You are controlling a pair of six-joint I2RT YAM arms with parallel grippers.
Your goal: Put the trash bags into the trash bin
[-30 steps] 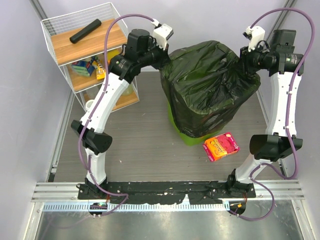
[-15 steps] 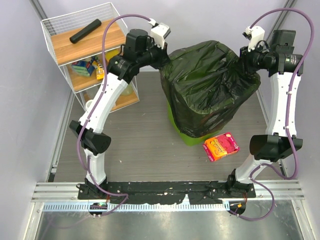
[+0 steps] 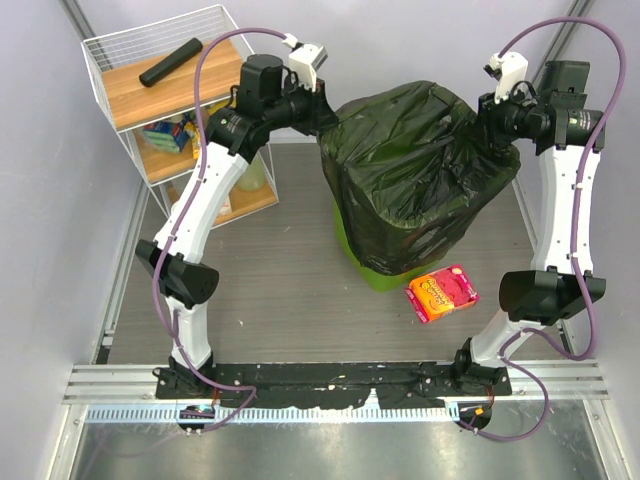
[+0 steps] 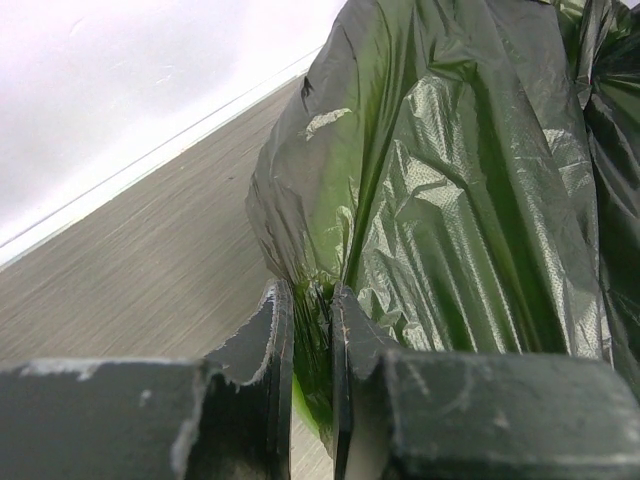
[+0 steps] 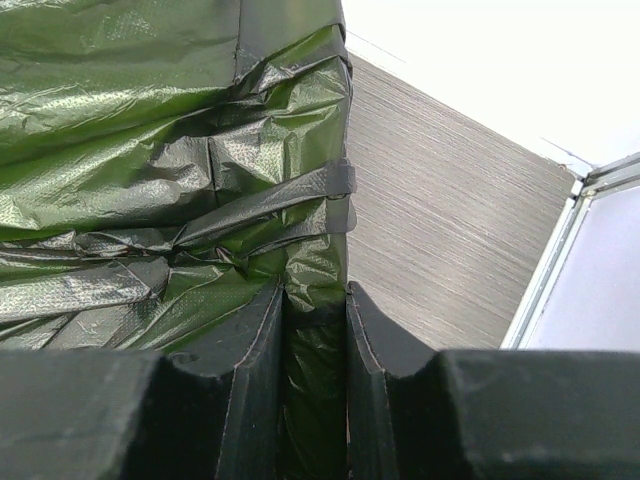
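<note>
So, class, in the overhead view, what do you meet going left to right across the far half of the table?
Wire shelf, left gripper, trash bag, right gripper.

Light was bright and even, falling from above. Shadows under the arms on the grey wood-grain table were soft and faint. The glossy black crinkled plastic trash bag carried scattered white highlights along its creases. In the wrist views its thin film glowed green where light came through. The pale far wall was washed nearly white. The dark fingers of the left gripper and the right gripper looked soft, out of focus.
</note>
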